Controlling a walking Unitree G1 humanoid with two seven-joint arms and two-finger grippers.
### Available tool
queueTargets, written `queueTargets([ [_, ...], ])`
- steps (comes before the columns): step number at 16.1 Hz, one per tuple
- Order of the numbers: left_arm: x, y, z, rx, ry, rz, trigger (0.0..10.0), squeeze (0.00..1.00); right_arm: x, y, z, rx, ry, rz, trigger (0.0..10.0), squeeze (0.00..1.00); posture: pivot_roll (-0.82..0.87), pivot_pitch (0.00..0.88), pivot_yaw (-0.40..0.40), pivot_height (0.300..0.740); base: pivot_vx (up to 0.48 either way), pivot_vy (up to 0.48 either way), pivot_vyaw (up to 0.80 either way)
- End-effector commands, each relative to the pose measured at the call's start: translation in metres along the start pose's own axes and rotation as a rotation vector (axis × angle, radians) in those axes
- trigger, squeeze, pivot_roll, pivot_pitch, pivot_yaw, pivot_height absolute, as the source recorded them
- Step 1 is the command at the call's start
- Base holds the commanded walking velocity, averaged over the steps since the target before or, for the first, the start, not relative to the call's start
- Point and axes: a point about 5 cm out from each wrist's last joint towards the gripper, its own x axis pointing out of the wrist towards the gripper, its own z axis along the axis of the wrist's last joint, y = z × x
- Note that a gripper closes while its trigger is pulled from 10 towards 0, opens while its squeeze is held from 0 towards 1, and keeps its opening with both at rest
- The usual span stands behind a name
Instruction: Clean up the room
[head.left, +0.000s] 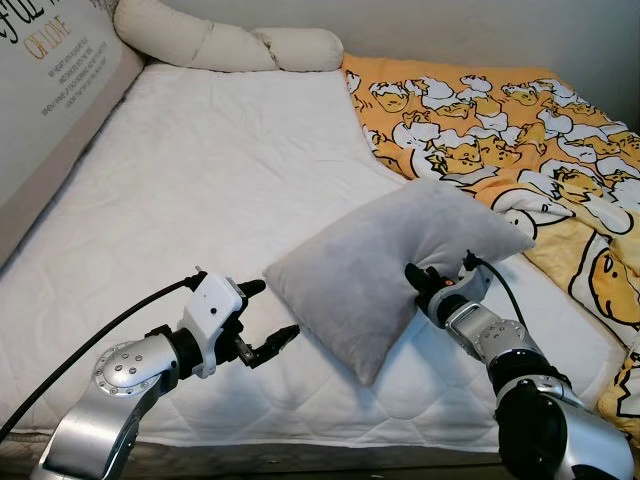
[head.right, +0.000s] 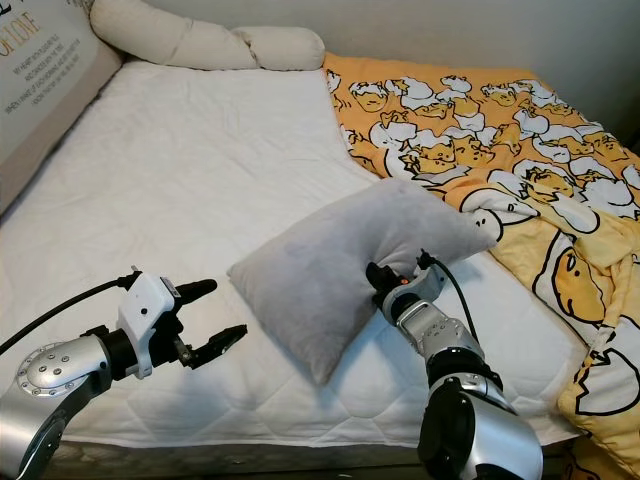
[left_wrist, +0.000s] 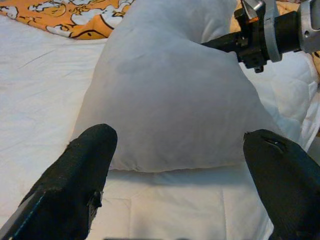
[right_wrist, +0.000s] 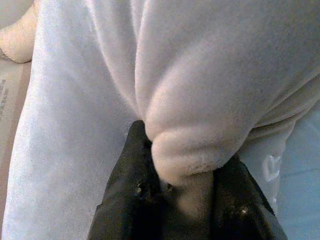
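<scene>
Grey pillow (head.left: 385, 255), white quilted mattress (head.left: 200, 190), orange cartoon-print blanket (head.left: 500, 130)

The grey pillow (left_wrist: 170, 95) lies on the white quilted mattress (left_wrist: 40, 95), its near edge just beyond the left gripper (left_wrist: 180, 175), whose two black fingers (left_wrist: 75, 175) stand wide apart on either side of it. At the pillow's right side the right gripper (left_wrist: 225, 42) pinches its edge (black fingers, silver wrist). Beyond the pillow lies an orange patterned blanket (left_wrist: 65, 17).
</scene>
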Motion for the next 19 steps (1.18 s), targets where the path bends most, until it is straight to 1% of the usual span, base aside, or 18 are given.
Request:
queueTargets([
  [1, 0.0, 0.0, 0.003, 0.009, -0.012, 0.013, 10.0, 0.0, 0.004, 0.01, 0.003, -0.027, 0.012, 0.013, 0.0, 0.0, 0.15, 0.0, -0.09, 0.74, 0.0, 0.0, 0.0],
  [3, 0.001, 0.002, 0.003, 0.003, -0.017, 0.039, 10.0, 0.0, 0.005, 0.014, 0.008, -0.055, 0.003, 0.012, 0.0, 0.0, 0.14, 0.0, -0.091, 0.74, 0.0, 0.0, 0.0],
  [4, -0.002, 0.01, 0.005, 0.001, -0.035, 0.106, 10.0, 0.0, 0.006, 0.021, 0.012, -0.103, 0.0, 0.019, 0.0, 0.0, 0.14, 0.0, -0.092, 0.74, 0.0, 0.0, 0.0],
  [5, -0.003, 0.014, 0.006, 0.001, -0.045, 0.145, 10.0, 0.0, 0.007, 0.024, 0.014, -0.124, -0.003, 0.024, 0.0, 0.0, 0.14, 0.0, -0.095, 0.74, 0.0, 0.0, 0.0],
  [6, -0.007, 0.027, 0.008, -0.004, -0.068, 0.265, 10.0, 0.0, 0.01, 0.037, 0.019, -0.158, -0.013, 0.053, 0.0, 0.0, 0.15, 0.0, -0.099, 0.74, 0.0, 0.0, 0.0],
  [7, -0.011, 0.036, 0.01, -0.003, -0.087, 0.34, 10.0, 0.0, 0.012, 0.047, 0.024, -0.178, -0.022, 0.078, 0.0, 0.0, 0.15, 0.0, -0.101, 0.74, 0.0, 0.0, 0.0],
  [8, -0.014, 0.041, 0.012, -0.008, -0.095, 0.386, 10.0, 0.0, 0.013, 0.059, 0.027, -0.196, -0.027, 0.12, 0.0, 0.0, 0.15, 0.0, -0.105, 0.74, 0.0, 0.0, 0.0],
  [9, -0.018, 0.047, 0.014, -0.011, -0.11, 0.444, 10.0, 0.0, 0.015, 0.077, 0.032, -0.212, -0.032, 0.18, 0.0, 0.0, 0.15, 0.0, -0.106, 0.74, 0.0, 0.0, 0.0],
  [12, -0.024, 0.061, 0.016, -0.031, -0.113, 0.546, 10.0, 0.0, 0.015, 0.13, 0.04, -0.283, -0.008, 0.372, 0.0, 0.0, 0.15, 0.0, -0.108, 0.74, 0.0, 0.0, 0.0],
  [13, -0.024, 0.063, 0.016, -0.05, -0.114, 0.561, 10.0, 0.0, 0.014, 0.138, 0.041, -0.293, 0.0, 0.406, 0.0, 0.0, 0.15, 0.0, -0.108, 0.74, 0.0, 0.0, 0.0],
  [14, -0.026, 0.066, 0.016, -0.069, -0.111, 0.589, 10.0, 0.0, 0.012, 0.152, 0.042, -0.304, 0.016, 0.465, 0.0, 0.0, 0.15, 0.0, -0.106, 0.74, 0.0, 0.0, 0.0],
  [15, -0.029, 0.071, 0.018, -0.094, -0.118, 0.635, 10.0, 0.0, 0.006, 0.172, 0.044, -0.322, 0.043, 0.545, 0.0, 0.0, 0.15, 0.0, -0.106, 0.74, 0.0, 0.0, 0.0],
  [16, -0.032, 0.075, 0.019, -0.111, -0.131, 0.659, 10.0, 0.0, 0.002, 0.182, 0.045, -0.323, 0.059, 0.596, 0.0, 0.0, 0.14, 0.0, -0.105, 0.74, 0.0, 0.0, 0.0],
  [17, -0.034, 0.077, 0.021, -0.099, -0.137, 0.672, 10.0, 0.0, -0.003, 0.188, 0.048, -0.295, 0.074, 0.63, 0.0, 0.0, 0.15, 0.0, -0.106, 0.74, 0.0, 0.0, 0.0],
  [18, -0.039, 0.081, 0.024, -0.062, -0.142, 0.696, 10.0, 0.0, -0.012, 0.194, 0.053, -0.242, 0.113, 0.674, 0.0, 0.0, 0.15, 0.0, -0.108, 0.74, 0.0, 0.0, 0.0],
  [19, -0.042, 0.083, 0.026, -0.052, -0.15, 0.709, 10.0, 0.0, -0.016, 0.194, 0.056, -0.218, 0.126, 0.686, 0.0, 0.0, 0.15, 0.0, -0.11, 0.74, 0.0, 0.0, 0.0],
])
